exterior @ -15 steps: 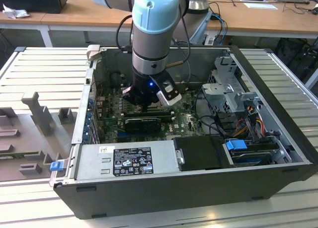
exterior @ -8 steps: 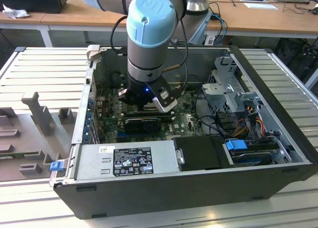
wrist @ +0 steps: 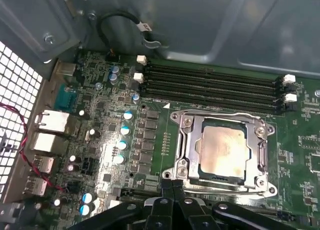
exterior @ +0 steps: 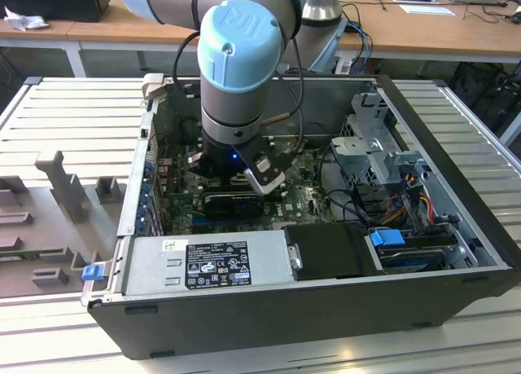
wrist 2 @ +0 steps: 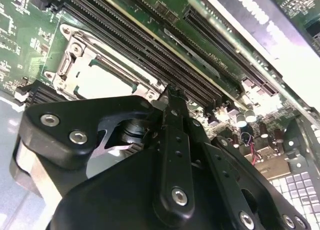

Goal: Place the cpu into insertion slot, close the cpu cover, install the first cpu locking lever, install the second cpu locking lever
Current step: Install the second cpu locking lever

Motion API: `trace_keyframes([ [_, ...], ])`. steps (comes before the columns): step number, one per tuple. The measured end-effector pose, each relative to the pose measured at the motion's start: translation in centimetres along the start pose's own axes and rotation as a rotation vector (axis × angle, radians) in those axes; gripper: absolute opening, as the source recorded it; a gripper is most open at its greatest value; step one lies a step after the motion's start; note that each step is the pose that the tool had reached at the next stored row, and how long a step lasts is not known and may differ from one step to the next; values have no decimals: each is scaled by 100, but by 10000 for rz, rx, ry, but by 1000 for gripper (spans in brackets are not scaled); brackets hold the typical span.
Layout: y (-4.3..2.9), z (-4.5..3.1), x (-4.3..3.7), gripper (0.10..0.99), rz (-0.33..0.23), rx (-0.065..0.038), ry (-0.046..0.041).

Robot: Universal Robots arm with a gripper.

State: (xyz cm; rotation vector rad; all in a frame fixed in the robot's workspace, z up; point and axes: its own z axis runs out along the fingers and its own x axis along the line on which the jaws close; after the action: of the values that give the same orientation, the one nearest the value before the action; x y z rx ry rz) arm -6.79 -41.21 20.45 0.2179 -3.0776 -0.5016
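An open computer case (exterior: 309, 309) lies on a slatted table (exterior: 73, 113), and the arm (exterior: 236, 64) reaches down into it over the green motherboard (wrist: 100, 115). In the first wrist view the cpu cover (wrist: 186, 140) lies flat over the insertion slot (wrist: 250, 185), beside the black memory slots (wrist: 210, 84), with the cpu (wrist: 223, 150) seated inside its window. The gripper (wrist: 172, 184) hovers just beside the socket's edge, its fingertips (wrist: 167, 186) pressed together, holding nothing.
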Motion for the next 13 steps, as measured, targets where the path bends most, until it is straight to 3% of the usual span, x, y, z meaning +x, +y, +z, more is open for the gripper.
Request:
trace_keyframes([
  [7,-17,71,11,106,-24,-291,-35],
  [13,-19,123,12,106,-36,-451,-55],
])
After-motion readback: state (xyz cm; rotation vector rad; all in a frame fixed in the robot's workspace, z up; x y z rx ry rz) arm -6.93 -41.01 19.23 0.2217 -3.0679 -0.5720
